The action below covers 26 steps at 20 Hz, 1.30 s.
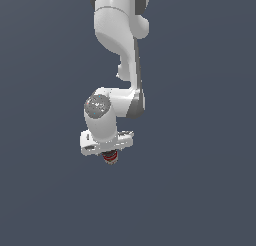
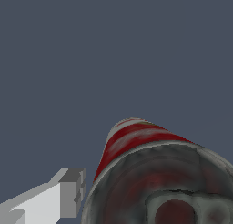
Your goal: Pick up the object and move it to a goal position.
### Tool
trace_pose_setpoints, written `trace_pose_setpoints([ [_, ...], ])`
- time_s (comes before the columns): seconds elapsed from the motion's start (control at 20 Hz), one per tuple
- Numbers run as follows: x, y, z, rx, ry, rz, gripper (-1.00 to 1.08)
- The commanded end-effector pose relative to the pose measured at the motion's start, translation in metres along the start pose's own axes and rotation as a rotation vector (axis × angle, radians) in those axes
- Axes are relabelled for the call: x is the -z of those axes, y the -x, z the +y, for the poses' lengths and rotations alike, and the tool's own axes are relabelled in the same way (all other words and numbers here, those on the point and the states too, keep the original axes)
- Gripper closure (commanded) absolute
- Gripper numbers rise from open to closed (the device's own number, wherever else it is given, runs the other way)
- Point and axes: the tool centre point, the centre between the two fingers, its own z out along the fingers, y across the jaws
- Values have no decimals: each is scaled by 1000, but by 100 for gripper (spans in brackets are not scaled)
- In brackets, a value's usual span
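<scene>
The object [image 1: 110, 158] is a small can with a red band. In the exterior view it peeks out just under my gripper [image 1: 108, 153], mostly hidden by the white hand. In the wrist view the object [image 2: 136, 141] fills much of the picture, tilted, with its dark grey end facing the camera and red and whitish stripes on its side. One white and grey finger [image 2: 68, 198] rests against its side, and the can hides the other finger. The gripper looks shut on the can.
A plain dark blue-grey surface lies all around, and no other object shows in either view. The white arm [image 1: 120, 35] reaches in from the top of the exterior view.
</scene>
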Motion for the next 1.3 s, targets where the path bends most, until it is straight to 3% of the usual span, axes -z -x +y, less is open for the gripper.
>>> trace_pose_setpoints([
  [0.0, 0, -1, 0, 0, 1, 1, 108],
  [0.75, 3, 2, -4, 0, 0, 0, 108],
  [1.25, 30, 17, -40, 0, 0, 0, 108],
])
